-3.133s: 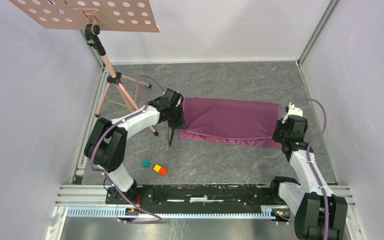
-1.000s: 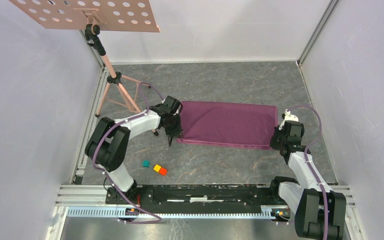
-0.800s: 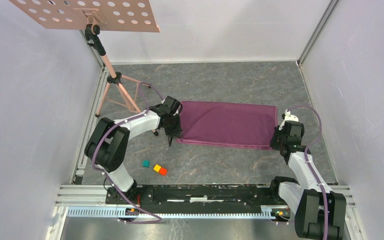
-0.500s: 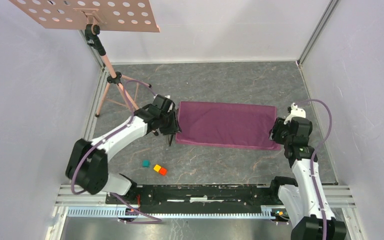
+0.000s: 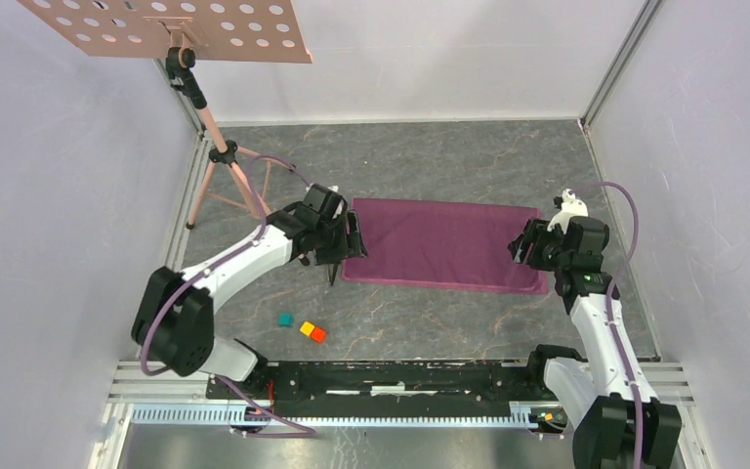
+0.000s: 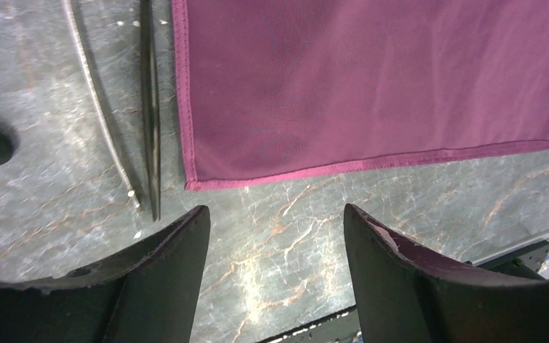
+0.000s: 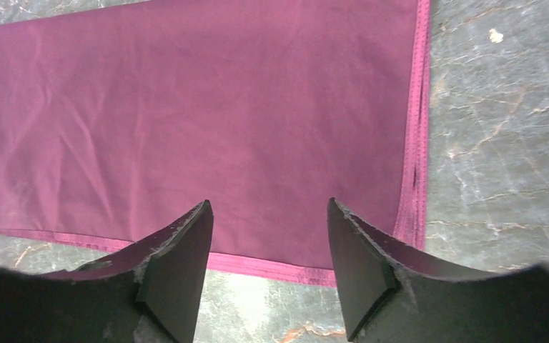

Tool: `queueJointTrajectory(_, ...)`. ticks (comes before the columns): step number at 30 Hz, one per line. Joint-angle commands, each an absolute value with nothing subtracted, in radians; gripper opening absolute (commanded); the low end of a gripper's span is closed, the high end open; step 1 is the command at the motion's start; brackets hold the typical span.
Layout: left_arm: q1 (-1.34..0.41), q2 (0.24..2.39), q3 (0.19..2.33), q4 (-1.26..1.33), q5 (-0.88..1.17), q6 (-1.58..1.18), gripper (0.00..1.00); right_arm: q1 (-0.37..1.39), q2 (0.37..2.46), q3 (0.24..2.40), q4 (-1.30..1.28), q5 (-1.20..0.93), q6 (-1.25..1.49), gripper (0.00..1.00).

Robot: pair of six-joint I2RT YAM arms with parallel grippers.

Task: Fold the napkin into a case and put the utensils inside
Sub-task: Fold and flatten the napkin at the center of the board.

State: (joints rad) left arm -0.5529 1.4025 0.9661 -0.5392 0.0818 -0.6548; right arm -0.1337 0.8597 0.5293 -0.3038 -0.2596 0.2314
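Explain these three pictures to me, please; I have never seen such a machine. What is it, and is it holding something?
These are two robot arms bolted at the near edge of a grey table. The wide picture is taken from above and behind them. The other two come from cameras on the wrists, so each looks down past its own pair: the left fingers and the right fingers. Both pairs are open and hold nothing. Between them a plum napkin lies flat. Slim dark cutlery lies beside its edge near the left arm. Three small coloured blocks sit closer to the arm bases.
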Motion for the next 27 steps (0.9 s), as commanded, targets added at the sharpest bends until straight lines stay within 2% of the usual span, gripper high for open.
queueJointTrajectory(1,-0.576,1.488,0.99,-0.413,0.15,-0.687,0.74,-0.137,0.909,0.484,-0.175,-0.314,0.287,0.64)
queueJointTrajectory(5,-0.579,1.605,1.037,-0.315,0.217,-0.708,0.76,-0.138,0.98,0.433,-0.088,-0.3,0.32,0.64)
queueJointTrajectory(9,-0.577,1.691,1.062,-0.305,0.148,-0.684,0.79,-0.137,1.032,0.407,-0.105,-0.212,0.284,0.65)
queueJointTrajectory(14,-0.578,1.732,0.983,-0.237,0.123,-0.702,0.83,-0.138,1.01,0.324,-0.121,-0.068,0.281,0.66)
queueJointTrajectory(16,-0.583,1.714,0.943,-0.222,0.113,-0.705,0.87,-0.138,0.99,0.31,-0.149,-0.037,0.283,0.65)
queueJointTrajectory(20,-0.596,1.603,0.928,-0.229,0.117,-0.691,0.89,-0.137,0.921,0.347,-0.211,-0.042,0.26,0.67)
queueJointTrajectory(22,-0.594,1.555,0.952,-0.223,0.117,-0.689,0.9,-0.137,0.903,0.4,-0.219,-0.062,0.262,0.72)
queueJointTrajectory(25,-0.592,1.542,0.996,-0.158,0.081,-0.694,0.91,-0.136,0.947,0.436,-0.081,-0.141,0.307,0.78)
queueJointTrajectory(27,-0.592,1.584,1.052,-0.117,0.047,-0.688,0.91,-0.136,1.043,0.478,0.049,-0.189,0.347,0.79)
